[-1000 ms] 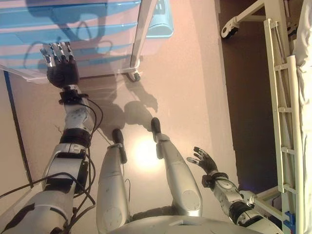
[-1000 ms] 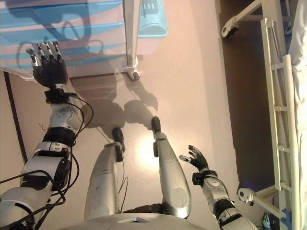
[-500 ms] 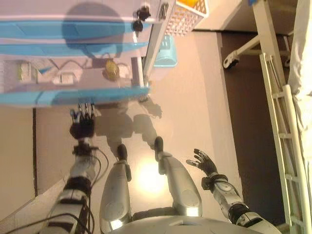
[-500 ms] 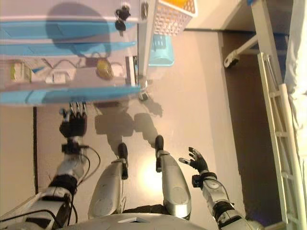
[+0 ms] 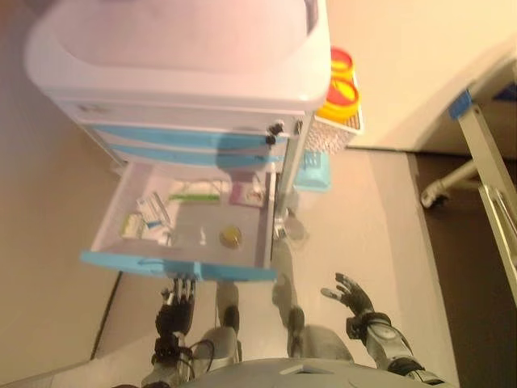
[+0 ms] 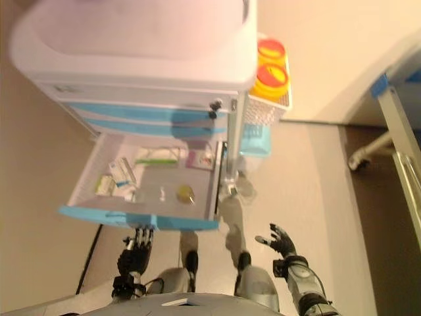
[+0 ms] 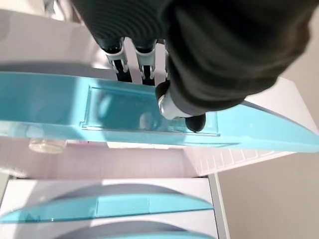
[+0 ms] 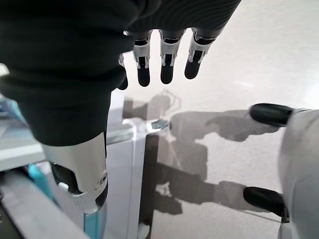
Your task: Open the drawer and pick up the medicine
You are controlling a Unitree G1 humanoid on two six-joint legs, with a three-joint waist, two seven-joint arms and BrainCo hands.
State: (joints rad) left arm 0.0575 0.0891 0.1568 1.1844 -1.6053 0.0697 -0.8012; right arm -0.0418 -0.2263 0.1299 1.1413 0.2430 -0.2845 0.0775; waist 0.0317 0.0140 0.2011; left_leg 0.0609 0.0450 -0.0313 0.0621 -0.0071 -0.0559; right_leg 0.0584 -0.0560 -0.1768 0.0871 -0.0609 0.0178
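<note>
open drawer (image 5: 182,263), medicine boxes (image 5: 153,214) inside

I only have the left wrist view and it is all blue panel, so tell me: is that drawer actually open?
Observer: Yes. In the eye views the drawer is pulled well out of the cart, below two closed blue fronts.
Operator: Anything in it?
Observer: Small boxes lie toward its left side, and a round yellowish item lies nearer the right.
Operator: And the right hand?
Observer: The right hand is open and empty, low to the right, apart from the drawer.
</note>
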